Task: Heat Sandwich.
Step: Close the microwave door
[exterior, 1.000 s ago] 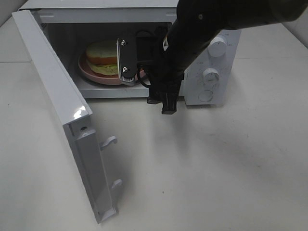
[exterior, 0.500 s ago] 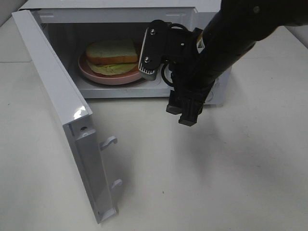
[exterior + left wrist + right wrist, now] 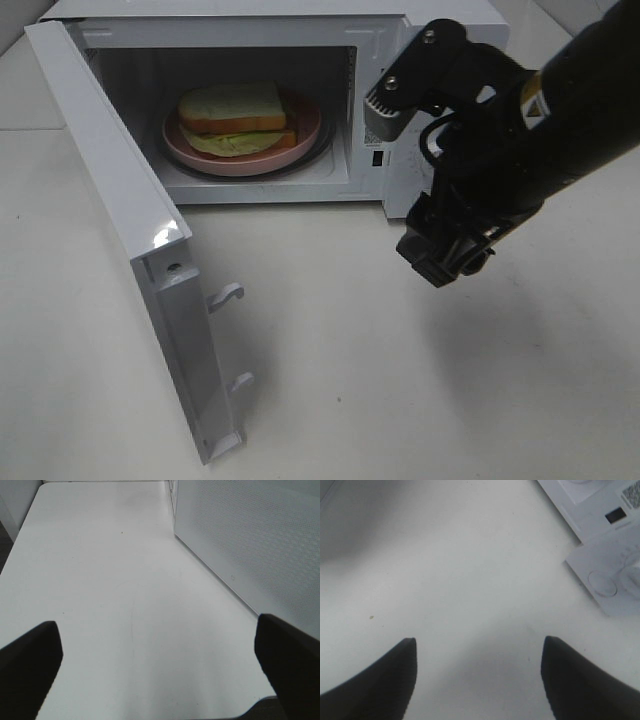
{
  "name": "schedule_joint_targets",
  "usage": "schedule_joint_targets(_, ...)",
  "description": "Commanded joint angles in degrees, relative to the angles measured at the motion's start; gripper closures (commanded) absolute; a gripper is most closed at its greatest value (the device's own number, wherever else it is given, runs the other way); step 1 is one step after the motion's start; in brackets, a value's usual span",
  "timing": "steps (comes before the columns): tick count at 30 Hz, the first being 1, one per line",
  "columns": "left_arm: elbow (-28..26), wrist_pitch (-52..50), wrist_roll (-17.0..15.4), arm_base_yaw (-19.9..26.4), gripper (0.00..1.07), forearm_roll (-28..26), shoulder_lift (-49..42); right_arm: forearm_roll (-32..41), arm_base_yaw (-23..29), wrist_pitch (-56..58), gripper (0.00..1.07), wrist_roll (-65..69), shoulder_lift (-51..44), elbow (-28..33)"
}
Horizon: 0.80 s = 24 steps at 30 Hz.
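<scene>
A: What surface is shown?

B: A pale white table (image 3: pixel 400 390) is seen across the high view. A white microwave (image 3: pixel 230 10) is set at the upper left, and its door (image 3: pixel 130 220) is swung wide open toward the lower left.

A: Where is the sandwich found?

B: The sandwich (image 3: pixel 235 108) is laid on a round pink plate (image 3: pixel 305 135) inside the microwave's cavity, in the upper left of the frame. It is touched by neither gripper.

A: How is the right gripper placed?

B: The right gripper (image 3: pixel 442 258) is held over the table right of centre, just in front of the microwave's right end and well apart from the sandwich. Its fingers (image 3: pixel 380 680) are spread apart, and only bare table is seen between them.

A: And the other one?

B: The left gripper (image 3: pixel 159 645) is shown only by its own wrist camera. Its fingers (image 3: pixel 30 670) are set wide apart with nothing gripped. Bare table and a perforated white panel (image 3: pixel 250 540) are seen beyond them.
</scene>
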Motion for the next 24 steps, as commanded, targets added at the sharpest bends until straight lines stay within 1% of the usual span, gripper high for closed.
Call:
schedule_joint_targets(1, 0.1, -0.7, 0.1, -0.2, 0.07, -0.2, -0.9, -0.1, 0.1, 1.3, 0.39, 3.6, -3.0, 1.8)
schedule_joint_targets(4, 0.1, -0.7, 0.1, -0.2, 0.07, -0.2, -0.9, -0.1, 0.1, 3.5, 0.39, 7.8, -8.0, 4.2)
schedule_joint_targets(8, 0.1, -0.7, 0.1, -0.2, 0.07, -0.2, -0.9, -0.1, 0.1, 7.2, 0.39, 11.6, -12.3, 5.4)
schedule_joint_targets(11, 0.1, -0.7, 0.1, -0.2, 0.07, -0.2, -0.9, -0.1, 0.1, 10.0, 0.39, 13.1, -14.4, 5.4)
schedule_joint_targets(14, 0.1, -0.7, 0.1, -0.2, 0.07, -0.2, -0.9, -0.1, 0.1, 15.6, 0.39, 14.8, -18.5, 5.4)
schedule_joint_targets(15, 0.1, -0.7, 0.1, -0.2, 0.07, -0.2, -0.9, -0.1, 0.1, 15.6, 0.39, 14.8, -18.5, 5.4)
schedule_joint_targets(19, 0.1, -0.7, 0.1, -0.2, 0.07, -0.2, -0.9, -0.1, 0.1, 25.2, 0.39, 15.1, -24.5, 5.4)
schedule_joint_targets(24, 0.1, -0.7, 0.1, -0.2, 0.07, -0.2, -0.9, -0.1, 0.1, 29.0, 0.39, 15.1, -27.8, 5.4)
